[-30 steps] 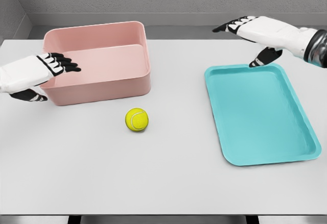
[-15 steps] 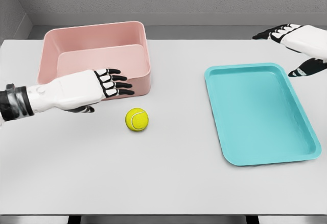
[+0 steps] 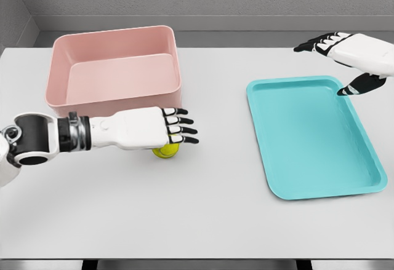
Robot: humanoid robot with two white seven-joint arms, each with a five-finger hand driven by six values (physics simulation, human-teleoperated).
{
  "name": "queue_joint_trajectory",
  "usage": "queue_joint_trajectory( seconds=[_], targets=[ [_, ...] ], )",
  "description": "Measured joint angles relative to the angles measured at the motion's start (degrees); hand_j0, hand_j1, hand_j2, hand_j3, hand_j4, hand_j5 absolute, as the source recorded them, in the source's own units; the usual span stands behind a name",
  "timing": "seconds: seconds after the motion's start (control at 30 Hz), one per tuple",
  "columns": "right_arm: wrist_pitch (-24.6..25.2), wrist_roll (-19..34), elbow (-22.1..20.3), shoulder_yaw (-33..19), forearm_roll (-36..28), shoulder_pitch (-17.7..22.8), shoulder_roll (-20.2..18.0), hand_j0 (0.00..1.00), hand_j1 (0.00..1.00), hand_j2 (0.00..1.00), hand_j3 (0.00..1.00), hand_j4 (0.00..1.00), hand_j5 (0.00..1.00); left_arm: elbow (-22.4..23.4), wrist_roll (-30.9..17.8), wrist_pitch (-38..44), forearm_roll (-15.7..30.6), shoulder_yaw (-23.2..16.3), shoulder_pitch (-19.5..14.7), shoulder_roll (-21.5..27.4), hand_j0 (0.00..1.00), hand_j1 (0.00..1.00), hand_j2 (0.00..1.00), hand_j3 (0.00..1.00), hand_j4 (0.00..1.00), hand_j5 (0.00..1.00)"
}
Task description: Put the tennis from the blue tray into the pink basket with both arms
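A yellow tennis ball (image 3: 165,152) lies on the white table between the pink basket (image 3: 117,73) and the blue tray (image 3: 314,138). My left hand (image 3: 169,128) hovers flat right over the ball with its fingers stretched out, covering most of it, not closed on it. The basket, at the back left, holds nothing. The tray, at the right, holds nothing. My right hand (image 3: 341,51) hangs open above the tray's far right corner, fingers spread, nothing in it.
The white table (image 3: 197,208) runs to a front edge at the bottom of the view. A grey wall stands behind the table.
My left hand has reached right and forward from beside the basket until it covers the ball. The right hand drifted slightly left and down near the tray's far corner. The ball stayed put.
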Motion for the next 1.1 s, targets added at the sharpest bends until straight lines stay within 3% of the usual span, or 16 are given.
queue_joint_trajectory(
  seconds=[0.3, 0.77, 0.87, 0.93, 1.1],
  targets=[
    [0.1, 0.0, 0.0, -0.2, 0.0, 0.2, 0.0, 1.0, 1.0, 1.0, 1.0, 1.0, 1.0, 3.4, -0.8, 0.0, -6.8, -1.8, -3.2, -1.8, 1.0, 1.0, 1.0, 1.0, 1.0, 1.0],
    [0.1, 0.0, 0.2, -0.3, 0.0, 1.2, 0.2, 1.0, 1.0, 1.0, 1.0, 1.0, 1.0, 4.5, -5.5, 0.0, -8.5, -5.0, -3.4, -3.9, 1.0, 1.0, 1.0, 1.0, 1.0, 1.0],
    [0.1, 0.0, 0.2, -0.4, 0.0, 1.2, 0.2, 1.0, 1.0, 1.0, 1.0, 1.0, 1.0, 5.1, -5.7, 0.0, -8.7, -5.3, -4.0, -4.1, 0.76, 0.76, 0.76, 0.76, 0.76, 0.76],
    [0.1, 0.0, 0.3, -0.4, 0.0, 1.2, 0.2, 1.0, 1.0, 1.0, 1.0, 1.0, 1.0, 5.4, -6.2, 0.0, -8.8, -5.4, -4.0, -4.2, 0.68, 0.68, 0.68, 0.68, 0.68, 0.68],
    [0.1, 0.0, 0.2, -0.4, 0.0, 1.2, 0.2, 1.0, 1.0, 1.0, 1.0, 1.0, 1.0, 5.6, -7.3, 0.1, -8.9, -5.6, -4.1, -4.2, 0.61, 0.61, 0.61, 0.61, 0.61, 0.61]
  ],
)
